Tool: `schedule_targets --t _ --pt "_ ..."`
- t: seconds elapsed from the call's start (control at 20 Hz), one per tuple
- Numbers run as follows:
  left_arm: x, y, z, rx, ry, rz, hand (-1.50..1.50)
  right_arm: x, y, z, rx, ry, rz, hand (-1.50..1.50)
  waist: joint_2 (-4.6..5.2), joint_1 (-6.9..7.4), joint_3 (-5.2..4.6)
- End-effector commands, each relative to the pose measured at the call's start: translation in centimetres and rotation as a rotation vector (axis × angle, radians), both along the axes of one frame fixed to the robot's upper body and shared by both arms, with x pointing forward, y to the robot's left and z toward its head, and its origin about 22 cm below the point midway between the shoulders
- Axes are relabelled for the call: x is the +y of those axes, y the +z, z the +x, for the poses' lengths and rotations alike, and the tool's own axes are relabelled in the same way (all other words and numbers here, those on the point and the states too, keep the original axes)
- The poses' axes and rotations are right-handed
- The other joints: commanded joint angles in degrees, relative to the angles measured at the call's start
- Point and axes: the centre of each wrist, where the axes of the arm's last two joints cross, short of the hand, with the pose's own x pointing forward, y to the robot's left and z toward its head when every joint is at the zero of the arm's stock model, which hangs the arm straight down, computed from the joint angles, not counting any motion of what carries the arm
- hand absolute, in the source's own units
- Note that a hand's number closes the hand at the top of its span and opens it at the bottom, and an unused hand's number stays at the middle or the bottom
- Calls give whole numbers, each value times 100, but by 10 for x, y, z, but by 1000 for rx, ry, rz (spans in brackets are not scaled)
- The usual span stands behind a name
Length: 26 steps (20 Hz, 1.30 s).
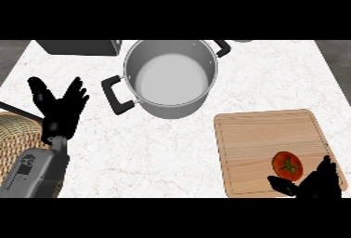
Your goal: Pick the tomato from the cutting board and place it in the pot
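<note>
You are looking steeply down at a white marbled table [205, 139]. The tomato [288, 166] lies on the wooden cutting board [260, 135], at about five o'clock on that board, a little below its middle, green stem facing up. The board itself sits at four o'clock in your view.

Your right hand [316, 182] comes in at the lower right edge, just beside the tomato at the tomato's five o'clock. Its fingers [325, 166] are spread and fairly straight, thumb out toward the tomato's lower side; they hold nothing, and you cannot tell whether the thumb touches the fruit.

The steel pot [171, 76] stands at twelve o'clock, well apart from the tomato, at roughly eleven o'clock from the board. It is upright and open, with a pale bare bottom showing inside. One black handle [116, 94] sticks out at its eight o'clock, the other [223, 47] at its two o'clock.

Your left hand [60, 104] shows at nine o'clock, resting above the table with fingers up and spread, holding nothing, its grey forearm [37, 169] running down to the lower left edge. Under that forearm lies a woven basket [17, 139]. A dark box-like object [79, 47] sits at eleven o'clock, cut off by the top edge. No brand, label or writing can be read anywhere.
</note>
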Motion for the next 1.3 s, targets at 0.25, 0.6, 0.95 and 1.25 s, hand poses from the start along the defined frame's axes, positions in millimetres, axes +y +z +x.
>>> schedule_targets --t 0.25,0.6,0.95,1.25 --pt "51 -19 -27 104 -24 357 0 -1 4 14 28 -61 52 -150 -21 81 172" --pt "52 -20 -31 102 -16 361 0 -12 -10 10 22 -59 65 150 -36 75 182" --pt "45 -20 -27 100 -37 364 0 -14 -11 14 22 -10 -94 150 -26 76 175" --pt "47 -27 -30 100 -28 368 0 -15 4 19 6 -8 -201 150 -38 46 163"
